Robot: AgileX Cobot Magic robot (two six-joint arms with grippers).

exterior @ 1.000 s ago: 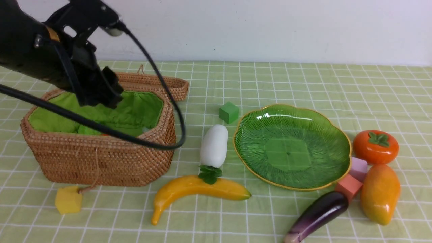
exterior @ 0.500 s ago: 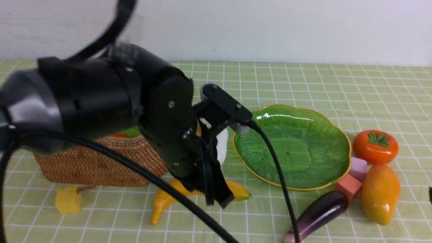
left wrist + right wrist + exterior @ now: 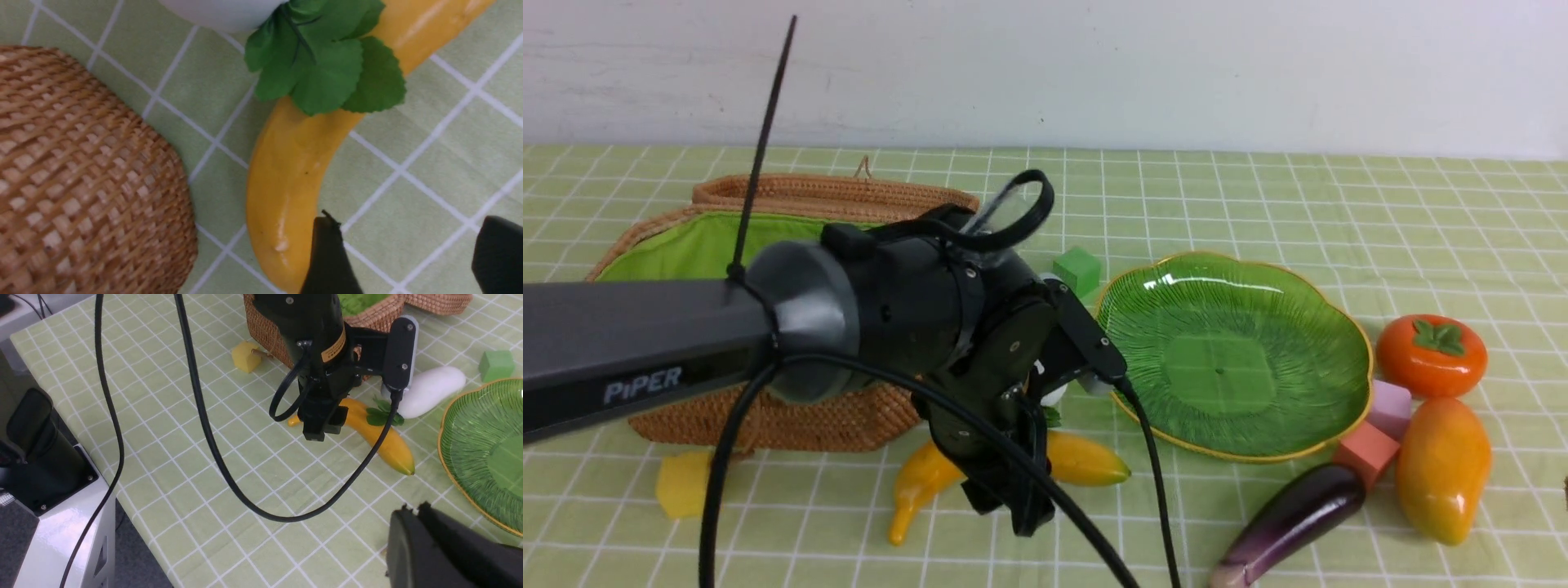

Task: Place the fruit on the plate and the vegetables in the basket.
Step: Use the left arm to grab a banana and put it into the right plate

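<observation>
My left claw (image 3: 1009, 508) is hanging open beside the banana (image 3: 1086, 461), so I am lining it up to squeeze the middle and carry it to the plate (image 3: 1233, 359).

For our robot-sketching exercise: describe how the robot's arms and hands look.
The left arm is a dark grey tube lettered PIPER in white, ending in a glossy black wrist with a yellow label. Thick black cables loop off it. The left hand and right hand are black.

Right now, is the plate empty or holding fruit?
Empty. The plate shows only bare green glaze; the banana, mango and persimmon all lie on the tablecloth outside it.
</observation>
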